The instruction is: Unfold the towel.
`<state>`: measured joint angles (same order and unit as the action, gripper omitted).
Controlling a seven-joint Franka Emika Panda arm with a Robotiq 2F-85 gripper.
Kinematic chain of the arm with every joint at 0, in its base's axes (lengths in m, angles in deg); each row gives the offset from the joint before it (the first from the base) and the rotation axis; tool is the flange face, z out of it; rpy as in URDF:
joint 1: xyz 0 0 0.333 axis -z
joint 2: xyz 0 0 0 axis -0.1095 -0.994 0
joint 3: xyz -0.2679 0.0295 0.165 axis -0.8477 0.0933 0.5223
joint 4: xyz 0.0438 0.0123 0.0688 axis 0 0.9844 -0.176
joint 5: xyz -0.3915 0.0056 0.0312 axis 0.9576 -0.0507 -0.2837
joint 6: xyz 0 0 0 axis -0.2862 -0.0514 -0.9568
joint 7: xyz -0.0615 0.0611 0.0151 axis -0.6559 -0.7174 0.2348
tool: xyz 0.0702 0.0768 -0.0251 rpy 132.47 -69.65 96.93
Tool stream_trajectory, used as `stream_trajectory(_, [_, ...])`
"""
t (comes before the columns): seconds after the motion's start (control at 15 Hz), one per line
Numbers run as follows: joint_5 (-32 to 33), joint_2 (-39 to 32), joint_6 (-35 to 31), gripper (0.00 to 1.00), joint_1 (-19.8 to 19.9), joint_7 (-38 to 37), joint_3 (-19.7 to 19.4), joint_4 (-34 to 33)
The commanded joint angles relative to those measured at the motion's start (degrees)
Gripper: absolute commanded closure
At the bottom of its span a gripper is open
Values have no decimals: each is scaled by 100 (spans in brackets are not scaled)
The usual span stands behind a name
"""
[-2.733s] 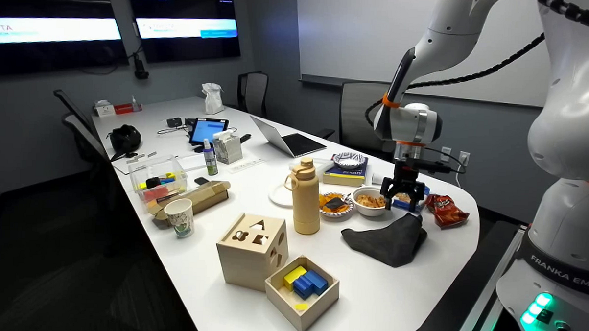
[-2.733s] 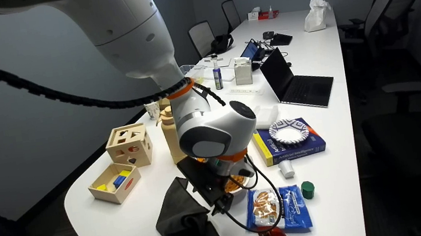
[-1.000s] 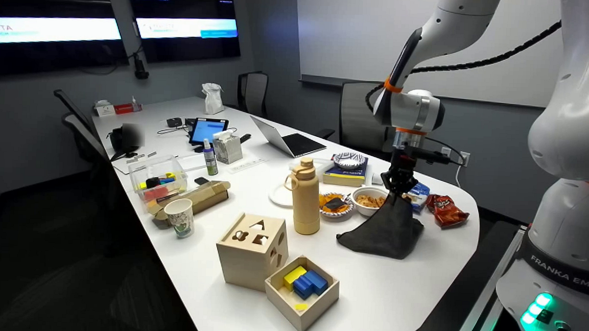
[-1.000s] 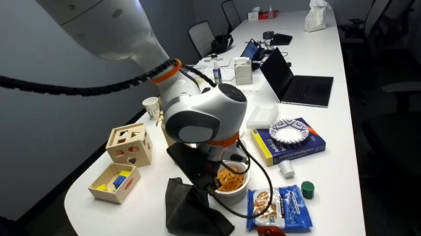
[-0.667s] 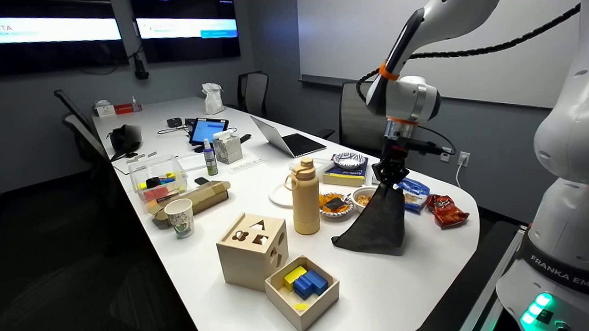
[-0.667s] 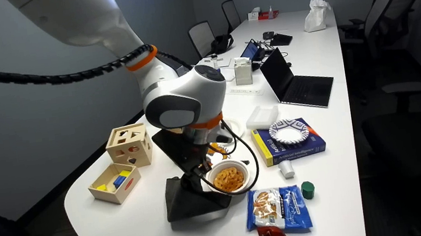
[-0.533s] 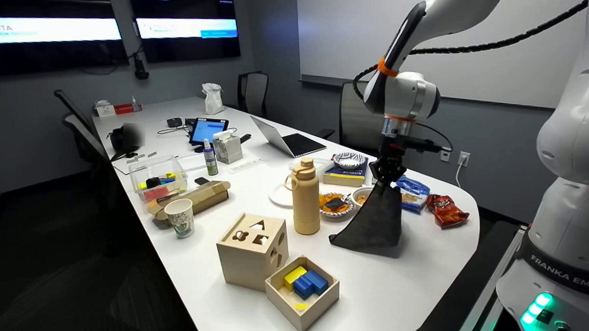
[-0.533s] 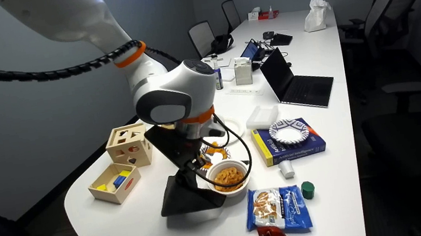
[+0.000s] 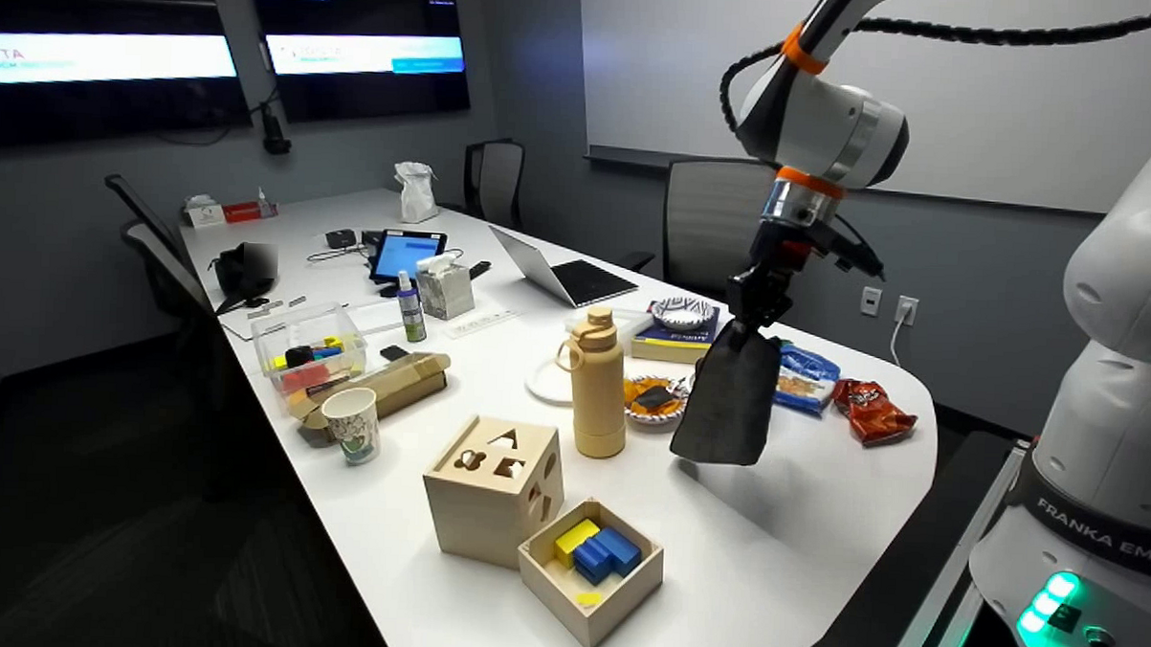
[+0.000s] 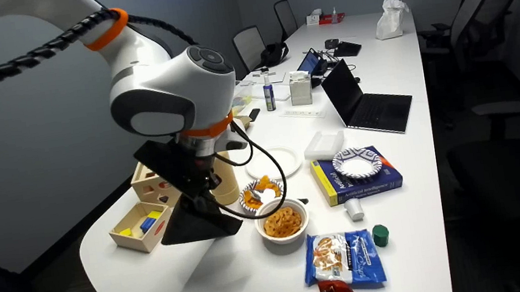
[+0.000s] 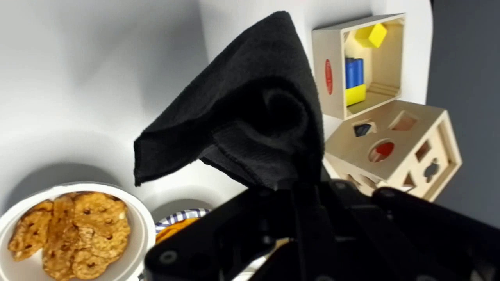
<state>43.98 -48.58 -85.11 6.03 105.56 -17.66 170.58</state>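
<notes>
Gripper: pinching dark towel by its upper end. Advised: lower hanging edge first, then draw away from bowl.

Two screens are glowing against a dim wall in an exterior view, where green lights are shining on the robot's base and the floor is lying nearly black. In both exterior views, soft shadows are falling on the bright table below the towel. In the wrist view, the towel's folds are hiding detail in deep black, and the gripper is showing dark and out of focus.
</notes>
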Motion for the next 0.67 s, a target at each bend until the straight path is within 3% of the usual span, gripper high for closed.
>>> stream_trajectory(0.0, [-220,1415,699,99,5,952,-797,720])
stream_trajectory(0.07, [-89,1327,1136,99,72,1015,-1069,253])
stream_trajectory(0.27, [-564,1693,1370,99,32,1134,-1496,241])
stream_trajectory(0.4, [-552,1785,905,99,80,729,-1301,205])
stream_trajectory(0.6, [-280,1938,-292,99,38,-74,-713,198])
